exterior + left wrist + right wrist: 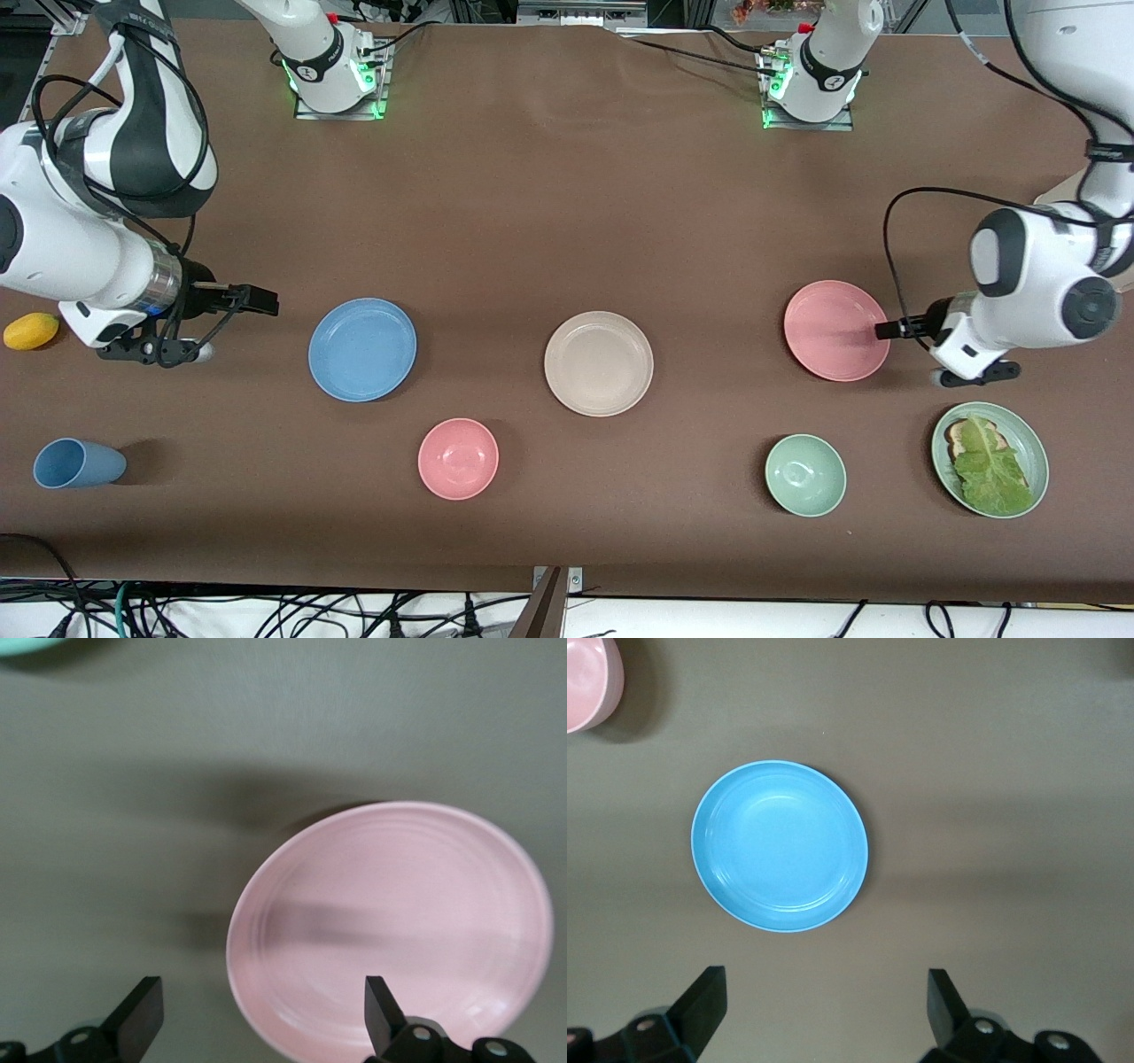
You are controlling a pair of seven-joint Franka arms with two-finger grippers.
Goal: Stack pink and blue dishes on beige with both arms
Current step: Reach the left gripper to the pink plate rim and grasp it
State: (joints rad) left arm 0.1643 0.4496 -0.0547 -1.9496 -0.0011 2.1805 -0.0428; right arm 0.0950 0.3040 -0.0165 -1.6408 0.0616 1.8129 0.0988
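The left claw (886, 330) is hanging over the pink plate's (835, 330) 3 o'clock rim, fingers spread wide. The right claw (257, 301) is hovering over bare tabletop (567, 204) beside the blue plate (362, 348), also spread apart. The beige plate (599, 362) is sitting between those two, nothing stacked on it.

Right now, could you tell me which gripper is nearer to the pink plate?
The left. The left gripper is open at the pink plate, at its rim toward the left arm's end. The right gripper, jaws open, is past the blue plate at the right arm's end.
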